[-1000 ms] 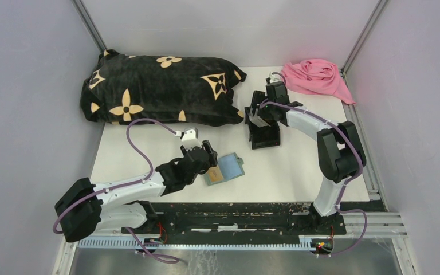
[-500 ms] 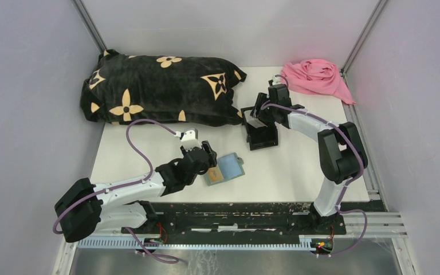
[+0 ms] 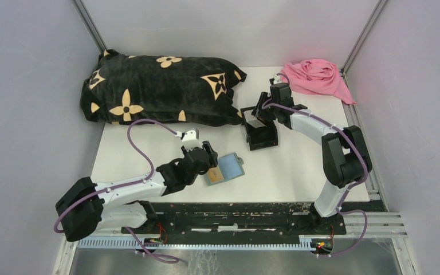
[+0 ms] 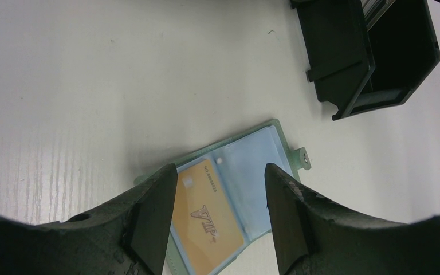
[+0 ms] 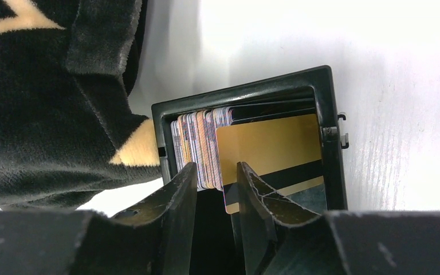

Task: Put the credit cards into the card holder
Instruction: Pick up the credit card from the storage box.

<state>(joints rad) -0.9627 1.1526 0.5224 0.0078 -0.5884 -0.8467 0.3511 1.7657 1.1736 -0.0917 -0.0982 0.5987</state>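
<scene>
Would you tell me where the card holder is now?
In the top view, the card holder lies open just right of the left gripper, below and left of the black box.

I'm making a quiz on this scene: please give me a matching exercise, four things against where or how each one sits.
1 card holder
2 black box
3 pink cloth
4 patterned pillow

A far right corner
B lying open, tan card inside
C far left side
D cards standing on edge in it

Pairs: 1-B; 2-D; 3-A; 4-C
</scene>
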